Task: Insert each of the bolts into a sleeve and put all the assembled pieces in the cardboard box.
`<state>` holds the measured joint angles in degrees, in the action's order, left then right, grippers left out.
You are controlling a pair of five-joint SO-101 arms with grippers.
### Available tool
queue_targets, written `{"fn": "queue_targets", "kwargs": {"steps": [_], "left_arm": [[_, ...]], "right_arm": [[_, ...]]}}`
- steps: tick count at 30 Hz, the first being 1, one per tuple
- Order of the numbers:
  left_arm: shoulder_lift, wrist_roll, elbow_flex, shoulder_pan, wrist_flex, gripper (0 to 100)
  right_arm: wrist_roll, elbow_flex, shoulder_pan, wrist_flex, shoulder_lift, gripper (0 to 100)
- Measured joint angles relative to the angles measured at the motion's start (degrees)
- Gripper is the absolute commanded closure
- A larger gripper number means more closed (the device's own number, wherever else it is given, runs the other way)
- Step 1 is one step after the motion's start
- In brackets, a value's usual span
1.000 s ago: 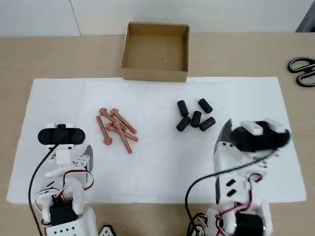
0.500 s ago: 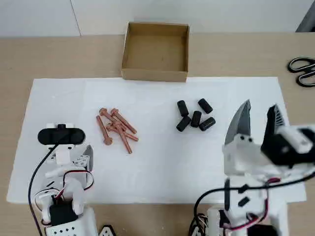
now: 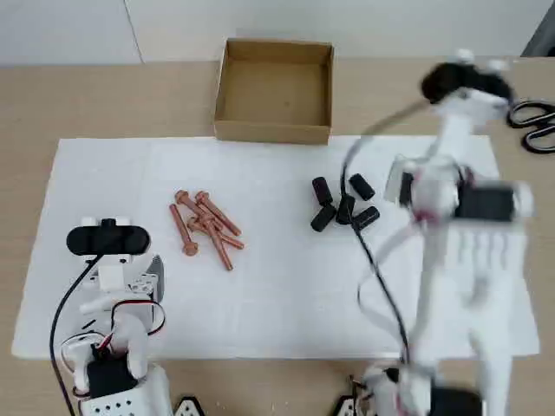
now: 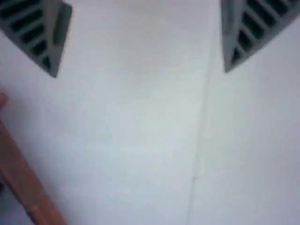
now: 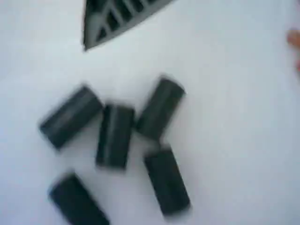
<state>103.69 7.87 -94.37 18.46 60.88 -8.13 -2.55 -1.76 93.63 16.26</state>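
The five black sleeves (image 3: 342, 204) are lying in a loose cluster right of centre on the white paper sheet (image 3: 277, 295). Several are touching one another, and none is carrying a bolt. The copper-coloured bolts (image 3: 204, 227) are lying in a crossed heap well apart to the left. The cardboard box (image 3: 273, 132) is standing open at the far side, holding nothing.

Judging from that, the task is sitting at its very first step, the taking up of a sleeve. The right arm (image 3: 468, 251) is hanging extended above the cluster. The right gripper (image 5: 117, 21) is hovering over the sleeves and touching none of them; whether it is released or clenched I am not able to tell. The left gripper (image 4: 139, 70) is resting released, low over bare paper at the near left, grasping nothing, with one of the bolts near it.

The next move, as I am reading it, is calling for a descent onto a single sleeve at the rim of the cluster. The grip needs to go across its round body, so that neighbours are not being nudged and the piece is not rolling off. After that a bolt is needing to be taken up by the other side and lined up with the bore.

The paper is covering most of a light wooden desk (image 3: 130, 95). A pair of scissors (image 3: 531, 121) is lying at the far right, off the sheet. A pale wall is running beyond the far edge.
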Motion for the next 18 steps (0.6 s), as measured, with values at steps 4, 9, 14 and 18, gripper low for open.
{"fn": "queue_targets", "kwargs": {"steps": [4, 9, 14, 18], "left_arm": [[0.0, 0.0, 0.0, 0.0, 0.0, 78], [0.0, 0.0, 0.0, 0.0, 0.0, 78], [0.0, 0.0, 0.0, 0.0, 0.0, 78], [0.0, 0.0, 0.0, 0.0, 0.0, 78]], "right_arm": [[4.0, -4.1, -0.1, 3.8, -16.1, 78.8], [5.5, -4.2, -0.1, 4.0, -28.2, 78.8], [5.7, -4.8, -0.1, 4.0, -30.4, 78.8], [5.7, -5.5, -0.1, 4.0, -31.0, 79.0]]}}
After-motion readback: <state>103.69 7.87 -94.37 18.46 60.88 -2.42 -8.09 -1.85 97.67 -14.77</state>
